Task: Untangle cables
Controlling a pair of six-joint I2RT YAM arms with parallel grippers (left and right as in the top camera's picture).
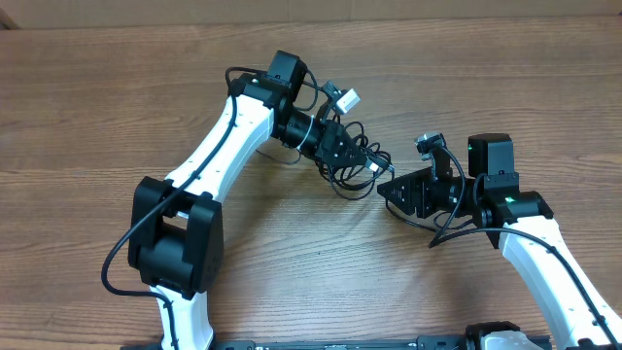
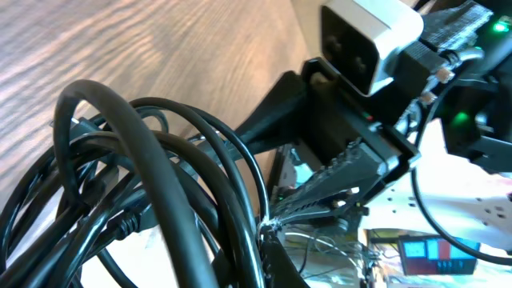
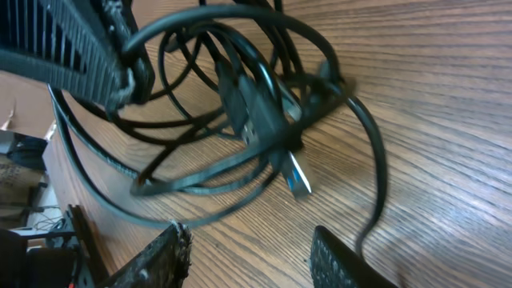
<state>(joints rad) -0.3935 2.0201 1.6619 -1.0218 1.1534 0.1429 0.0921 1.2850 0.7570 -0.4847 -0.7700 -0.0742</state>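
Wood grain in a warm brown runs across the desk (image 1: pixel 97 87), which fills the whole overhead view. From the lower left edge the left arm (image 1: pixel 219 146), white with black joints, reaches up and over toward the middle. The left tool (image 1: pixel 342 154) at its end points to the right and downward, and it is closed on the cables (image 1: pixel 355 175), a small dark tangle of thin black loops held up above the centre of the desk, just off the tool's tip. In the left wrist view these loops crowd the foreground, crossing over one another in several strands. The right wrist view shows a ribbed black finger (image 3: pixel 72 48) of the left tool at the upper left with strands pinched at its end, while the remainder of the bundle hangs in loose overlapping rings above the wood. A silvery plug (image 3: pixel 298 180) sticks out from the lower side of the knot and hangs above the desk. One single strand leaves the bundle on the right and curves down to pass close by the right-hand finger of the right tool (image 3: pixel 248 252). That tool lies just to the right of the tangle, facing it, with its two fingers spread apart and nothing gripped between them. Behind it the right arm (image 1: pixel 544 253) runs down to the lower right corner of the overhead view, a green light glowing on its wrist.
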